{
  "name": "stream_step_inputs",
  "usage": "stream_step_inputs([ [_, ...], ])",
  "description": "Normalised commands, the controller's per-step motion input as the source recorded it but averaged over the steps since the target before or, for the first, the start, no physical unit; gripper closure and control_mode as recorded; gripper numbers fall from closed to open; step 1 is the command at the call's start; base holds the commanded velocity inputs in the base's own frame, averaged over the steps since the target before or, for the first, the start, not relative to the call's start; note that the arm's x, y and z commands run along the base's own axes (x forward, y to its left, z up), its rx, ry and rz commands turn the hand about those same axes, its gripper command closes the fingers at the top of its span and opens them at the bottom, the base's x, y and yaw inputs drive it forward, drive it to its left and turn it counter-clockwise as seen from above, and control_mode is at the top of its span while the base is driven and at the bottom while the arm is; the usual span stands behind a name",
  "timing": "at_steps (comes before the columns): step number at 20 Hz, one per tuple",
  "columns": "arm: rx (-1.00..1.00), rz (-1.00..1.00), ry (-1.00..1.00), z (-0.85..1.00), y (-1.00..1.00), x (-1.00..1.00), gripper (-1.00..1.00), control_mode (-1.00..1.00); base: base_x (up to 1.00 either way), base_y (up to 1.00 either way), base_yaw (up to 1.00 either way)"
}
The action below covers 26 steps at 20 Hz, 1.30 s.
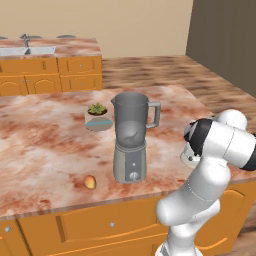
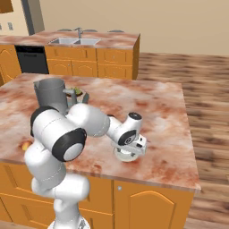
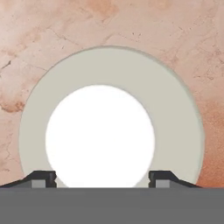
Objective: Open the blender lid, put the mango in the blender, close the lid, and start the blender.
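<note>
Lid (image 3: 111, 131) off and flat on counter (image 1: 45, 145) right of open blender (image 1: 131, 137), gripper (image 3: 103, 178) spread above it, clearing jar for mango (image 1: 90, 182)

The arm (image 2: 67, 134) is glossy white, built of fat rounded links with black bands at the joints. Its end effector (image 3: 102, 178) ends in two small dark fingertips (image 3: 43, 177) with grey pads.
</note>
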Motion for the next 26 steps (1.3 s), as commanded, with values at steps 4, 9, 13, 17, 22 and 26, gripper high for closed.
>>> stream_step_inputs([
  [4, 0.0, 0.0, -0.05, 0.14, 0.04, -0.12, -1.0, -1.0, 0.0, 0.0, 0.0],
  [9, 0.0, 0.0, -0.11, 0.51, 0.02, -0.12, -1.0, -1.0, 0.0, 0.0, 0.0],
  [13, -0.01, 0.0, -0.13, 0.55, 0.22, -0.15, -1.0, -1.0, 0.0, 0.0, 0.0],
  [17, -0.04, 0.0, -0.15, 0.59, 0.39, -0.25, -1.0, -1.0, 0.0, 0.0, 0.0],
  [22, -0.1, 0.0, -0.23, 0.92, 0.65, -0.75, -1.0, -1.0, 0.0, 0.0, 0.0],
  [26, -0.14, 0.0, -0.23, 1.0, 0.69, -0.96, -1.0, -1.0, 0.0, 0.0, 0.0],
])
